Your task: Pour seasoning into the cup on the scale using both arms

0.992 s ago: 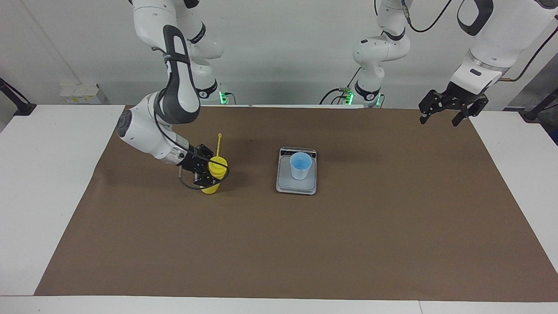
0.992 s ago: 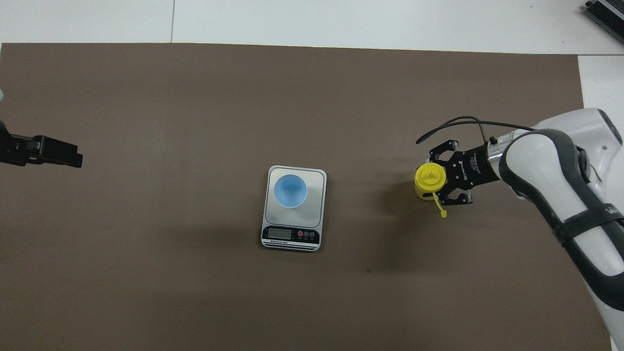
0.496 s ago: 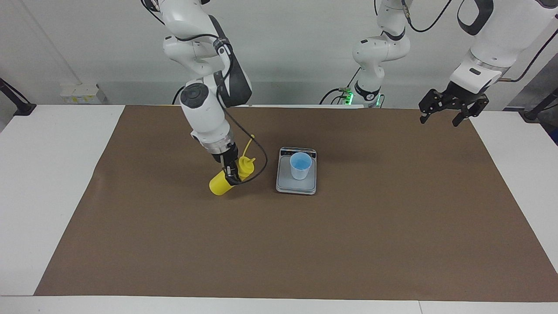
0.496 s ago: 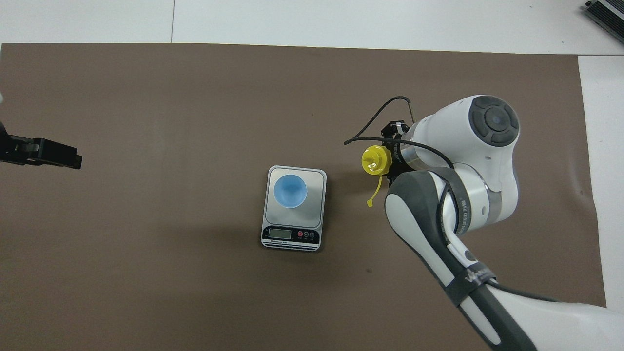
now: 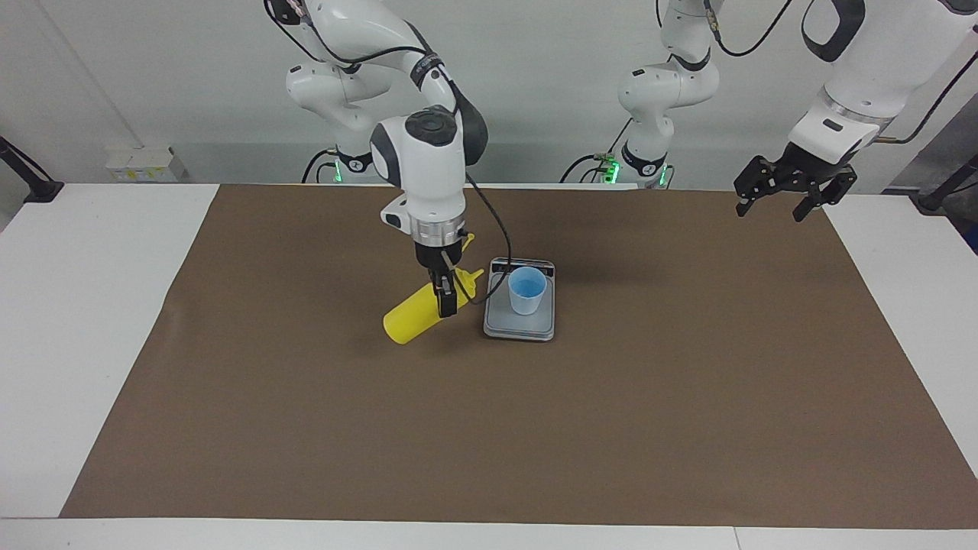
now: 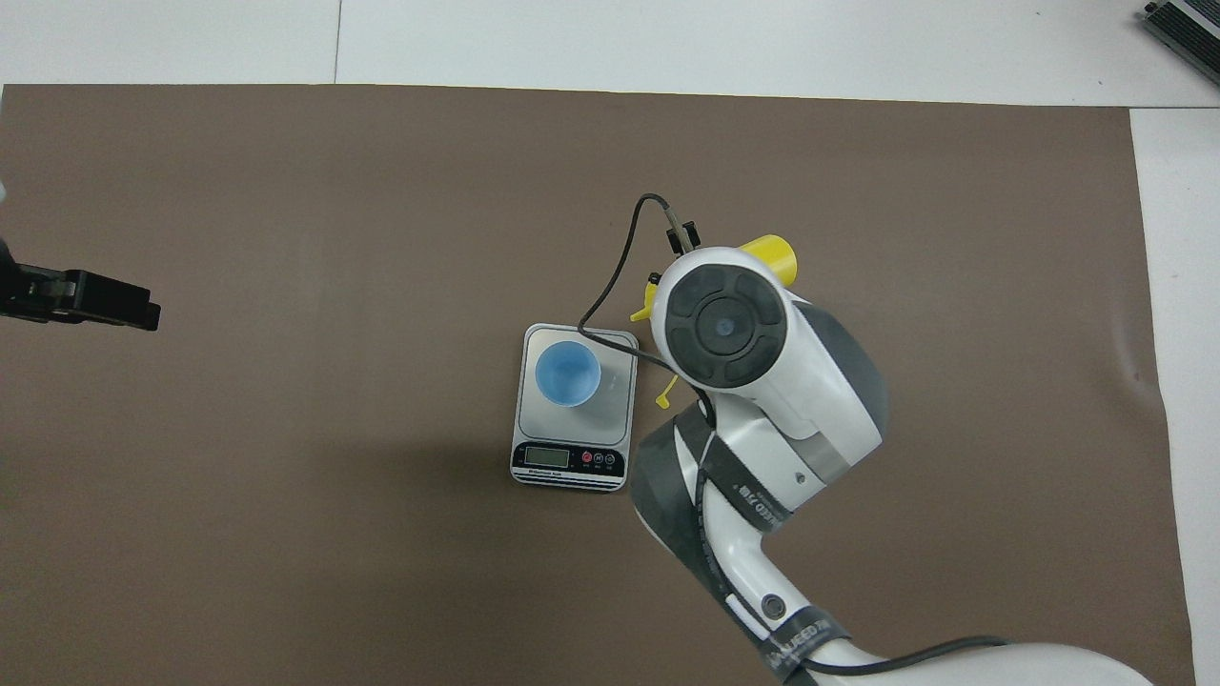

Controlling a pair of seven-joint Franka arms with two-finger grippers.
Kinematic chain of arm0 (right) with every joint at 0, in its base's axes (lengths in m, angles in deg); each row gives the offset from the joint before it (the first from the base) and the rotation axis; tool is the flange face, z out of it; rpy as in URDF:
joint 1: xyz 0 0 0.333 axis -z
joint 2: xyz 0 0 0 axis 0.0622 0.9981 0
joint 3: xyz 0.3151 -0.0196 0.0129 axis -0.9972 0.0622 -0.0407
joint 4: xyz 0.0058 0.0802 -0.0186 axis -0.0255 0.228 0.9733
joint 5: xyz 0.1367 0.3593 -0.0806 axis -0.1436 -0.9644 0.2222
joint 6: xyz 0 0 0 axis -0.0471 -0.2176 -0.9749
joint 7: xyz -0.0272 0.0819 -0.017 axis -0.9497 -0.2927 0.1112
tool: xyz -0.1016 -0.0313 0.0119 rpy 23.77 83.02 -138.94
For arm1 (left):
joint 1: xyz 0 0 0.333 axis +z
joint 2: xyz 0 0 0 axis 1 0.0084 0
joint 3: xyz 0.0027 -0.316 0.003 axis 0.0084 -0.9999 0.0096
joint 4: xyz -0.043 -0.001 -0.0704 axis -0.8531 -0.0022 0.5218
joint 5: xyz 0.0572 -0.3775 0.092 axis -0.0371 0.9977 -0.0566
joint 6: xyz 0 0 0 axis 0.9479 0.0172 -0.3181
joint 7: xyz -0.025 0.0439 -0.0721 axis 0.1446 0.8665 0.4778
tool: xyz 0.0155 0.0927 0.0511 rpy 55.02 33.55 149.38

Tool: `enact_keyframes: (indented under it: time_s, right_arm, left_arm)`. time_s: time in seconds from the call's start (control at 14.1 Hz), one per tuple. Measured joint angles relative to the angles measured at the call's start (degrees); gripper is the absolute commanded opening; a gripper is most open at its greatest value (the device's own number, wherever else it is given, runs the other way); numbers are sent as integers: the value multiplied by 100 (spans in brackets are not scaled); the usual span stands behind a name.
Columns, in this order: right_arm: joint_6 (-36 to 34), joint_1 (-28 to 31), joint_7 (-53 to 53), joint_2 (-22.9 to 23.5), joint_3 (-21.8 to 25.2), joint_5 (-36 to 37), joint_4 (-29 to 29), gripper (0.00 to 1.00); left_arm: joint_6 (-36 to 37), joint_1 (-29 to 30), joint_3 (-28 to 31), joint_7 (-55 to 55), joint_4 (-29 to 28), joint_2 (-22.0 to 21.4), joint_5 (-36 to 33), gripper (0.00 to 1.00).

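**Right pincer holding tilted seasoning bottle beside scale**

The yellow seasoning bottle (image 5: 416, 315) is hanging tilted in the air over the brown mat (image 5: 535, 428), just beside the scale (image 5: 519, 327) on the side toward the right arm's end of the surface. Its nozzle end is pointing up toward the cup (image 5: 527, 290), and its base is sitting lower, angled away from the scale. The nozzle tip is sitting beside the cup, not over its mouth. In the overhead view only the bottle's base (image 6: 770, 255) and bits of yellow by the wrist are showing; the rest is hidden under the arm.

The right pincer (image 5: 444, 299) is pointing straight down from the wrist and is clenched on the bottle near its cap end. A yellow cap strap (image 5: 467, 241) is sticking up beside the wrist, and a black cable is looping from the wrist down toward the scale.

The light blue cup is standing upright on the scale's silver-grey plate, near the plate's middle, with its brighter blue inside showing. The scale is lying flat mid-mat, with its dark display strip (image 6: 569, 459) on the short edge nearest the robots.

The left pincer (image 5: 795, 187) is waiting up in the air over the mat's edge at the left arm's end of the surface, well apart from the scale. Its fingers are spread apart, gripping nothing. In the overhead view only its dark tip (image 6: 81, 297) is showing.

The white surface (image 5: 92, 321) is framing the mat on three sides.
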Motion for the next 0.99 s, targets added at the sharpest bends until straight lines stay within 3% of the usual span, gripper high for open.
enact_keyframes:
  time_s: [0.5, 0.99]
  right_arm:
    - [-56, -507, 520, 22, 4, 2159, -99, 0]
    - [-1047, -1343, 1783, 386, -3, 4597, -101, 0]
  left_arm:
    - [0, 0, 0, 1, 0, 0, 0, 100]
    - [0, 0, 0, 1, 0, 0, 0, 100]
